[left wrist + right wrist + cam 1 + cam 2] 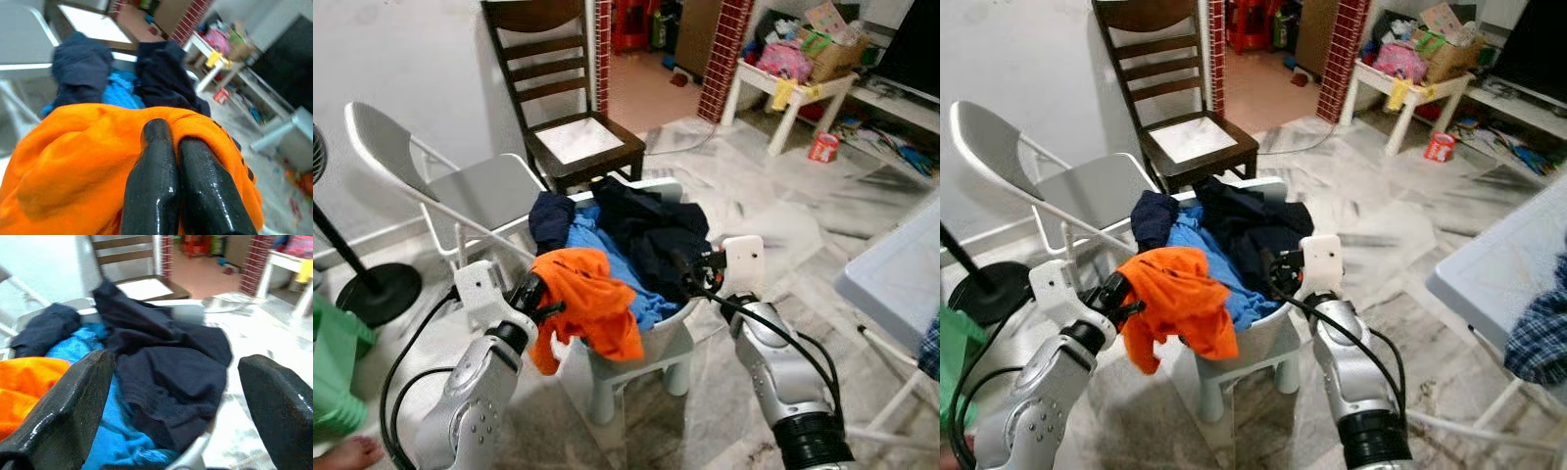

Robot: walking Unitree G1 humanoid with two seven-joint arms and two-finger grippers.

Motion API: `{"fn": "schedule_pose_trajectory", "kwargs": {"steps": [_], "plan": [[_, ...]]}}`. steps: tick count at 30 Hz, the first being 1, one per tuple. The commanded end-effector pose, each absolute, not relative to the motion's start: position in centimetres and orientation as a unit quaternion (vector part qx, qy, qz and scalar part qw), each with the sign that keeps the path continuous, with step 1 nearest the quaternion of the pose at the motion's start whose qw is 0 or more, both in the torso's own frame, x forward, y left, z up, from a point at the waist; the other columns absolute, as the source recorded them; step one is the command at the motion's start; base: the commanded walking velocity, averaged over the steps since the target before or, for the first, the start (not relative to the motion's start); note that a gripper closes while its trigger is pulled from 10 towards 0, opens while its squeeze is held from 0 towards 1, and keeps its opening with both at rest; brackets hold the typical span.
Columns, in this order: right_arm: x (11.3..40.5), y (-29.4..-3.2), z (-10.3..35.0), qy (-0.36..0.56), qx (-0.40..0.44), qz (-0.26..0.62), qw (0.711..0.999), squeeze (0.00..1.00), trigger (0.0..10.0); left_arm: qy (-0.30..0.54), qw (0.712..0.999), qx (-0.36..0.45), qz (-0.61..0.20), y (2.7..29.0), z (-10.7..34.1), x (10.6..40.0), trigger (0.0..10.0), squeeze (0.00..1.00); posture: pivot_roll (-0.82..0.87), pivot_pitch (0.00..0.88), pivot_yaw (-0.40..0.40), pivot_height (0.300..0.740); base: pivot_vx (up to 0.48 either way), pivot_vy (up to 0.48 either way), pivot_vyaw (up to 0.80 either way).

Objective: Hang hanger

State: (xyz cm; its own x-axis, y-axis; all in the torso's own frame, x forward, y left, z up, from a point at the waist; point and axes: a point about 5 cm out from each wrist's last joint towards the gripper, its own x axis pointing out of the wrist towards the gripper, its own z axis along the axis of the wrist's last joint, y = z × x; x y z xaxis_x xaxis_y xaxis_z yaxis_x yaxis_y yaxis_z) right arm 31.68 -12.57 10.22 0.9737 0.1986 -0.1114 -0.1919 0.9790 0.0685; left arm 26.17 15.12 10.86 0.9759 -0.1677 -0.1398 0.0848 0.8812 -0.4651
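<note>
Left gripper (548,305) pinching orange shirt (587,299) between closed fingers, right gripper (690,269) spread wide, holding nothing, over dark clothes (656,235); lifting slowly, avoiding snagging basket (671,323).

No lettering, label, brand, number or sign can be read anywhere; the red tin (821,147) on the floor and the cardboard box (832,51) on the white worktop (803,90) carry print too small and blurred to make out
</note>
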Motion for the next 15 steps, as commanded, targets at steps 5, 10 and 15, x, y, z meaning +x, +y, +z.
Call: {"fn": "schedule_pose_trajectory", "kwargs": {"steps": [5, 10, 15], "plan": [[31.9, -13.2, 10.5, 0.054, 0.044, 0.073, 0.995, 0.0, 10.0, 0.101, 0.966, -0.227, -0.078, 14.3, 11.3, 26.2, 10.0, 0.0, 0.0, 0.0, -0.004, 0.74, 0.0, 0.0, -0.64], [32.2, -13.5, 10.8, 0.051, 0.045, 0.068, 0.995, 0.0, 10.0, 0.093, 0.961, -0.245, -0.093, 14.1, 11.7, 26.8, 10.0, 0.0, -0.01, 0.0, -0.002, 0.74, 0.0, 0.0, 0.0], [32.4, -13.6, 11.3, 0.043, 0.047, 0.061, 0.996, 0.0, 10.0, 0.086, 0.958, -0.252, -0.109, 13.8, 12.3, 27.5, 10.0, 0.0, -0.02, 0.0, 0.002, 0.74, 0.0, 0.11, -0.8]]}}
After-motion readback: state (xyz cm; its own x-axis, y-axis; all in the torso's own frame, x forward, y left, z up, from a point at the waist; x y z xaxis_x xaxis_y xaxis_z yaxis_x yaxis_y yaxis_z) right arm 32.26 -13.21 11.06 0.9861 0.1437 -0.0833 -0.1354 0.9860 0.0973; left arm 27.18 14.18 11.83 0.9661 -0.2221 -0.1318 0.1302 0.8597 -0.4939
